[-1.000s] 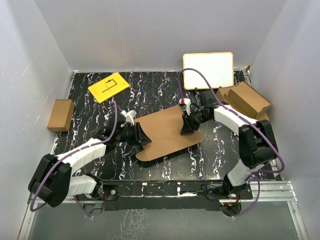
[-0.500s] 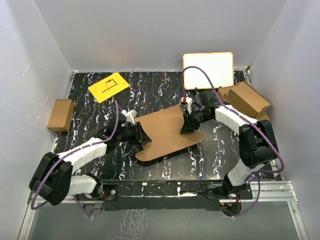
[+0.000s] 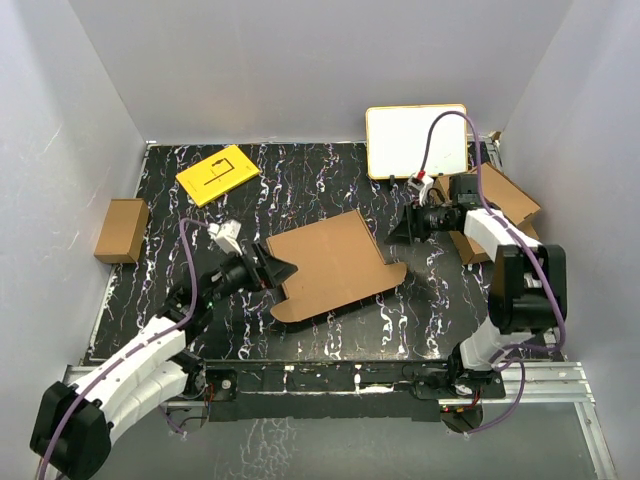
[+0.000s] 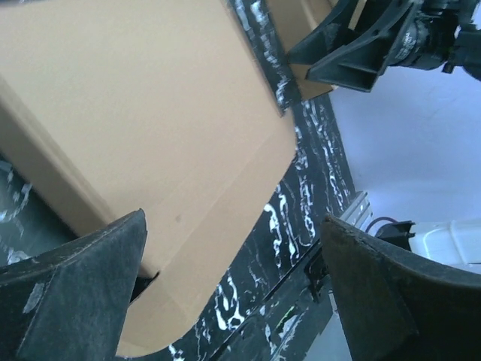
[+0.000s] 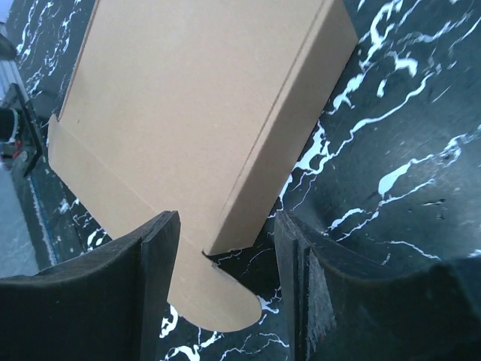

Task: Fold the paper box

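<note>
Brown cardboard paper box (image 3: 330, 263) lies on the black marbled surface (image 3: 300, 165) between both sets of jaws: left jaws spread wide at its near-left edge, gripping nothing; right jaws partly open just off its right corner, also empty.

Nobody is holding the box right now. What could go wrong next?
The box lies loose between the open left fingers and right fingers, so a nudge might slide it instead of folding it. Its front flap sticks out untucked and may pop up. The right arm is close to the spare cardboard and might knock it.
</note>
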Available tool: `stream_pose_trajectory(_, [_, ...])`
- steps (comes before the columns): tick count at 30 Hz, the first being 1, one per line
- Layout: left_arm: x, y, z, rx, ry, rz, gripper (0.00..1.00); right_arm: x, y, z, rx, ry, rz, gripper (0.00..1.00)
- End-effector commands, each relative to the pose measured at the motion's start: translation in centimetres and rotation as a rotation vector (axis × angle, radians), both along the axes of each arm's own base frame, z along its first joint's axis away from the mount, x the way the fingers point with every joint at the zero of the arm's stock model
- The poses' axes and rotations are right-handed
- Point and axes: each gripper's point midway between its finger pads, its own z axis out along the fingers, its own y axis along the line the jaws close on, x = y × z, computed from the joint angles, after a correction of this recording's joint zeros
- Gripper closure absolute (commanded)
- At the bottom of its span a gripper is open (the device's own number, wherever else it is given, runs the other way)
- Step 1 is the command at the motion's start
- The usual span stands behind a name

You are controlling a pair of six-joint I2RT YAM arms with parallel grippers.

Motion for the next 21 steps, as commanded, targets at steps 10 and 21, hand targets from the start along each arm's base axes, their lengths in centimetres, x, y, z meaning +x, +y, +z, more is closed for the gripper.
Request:
stream_pose_trajectory(10, [0.0, 2.3, -5.5, -0.023, 0.159, 0.134, 0.03, 0.8, 2.3, -3.2, 0.158, 0.222, 0.1, 0.42])
stream_pose_trajectory(21, [0.6, 2.9, -7.7, -0.032, 0.218, 0.176, 0.03, 0.3, 2.4, -5.3, 0.158, 0.315, 0.069, 0.56])
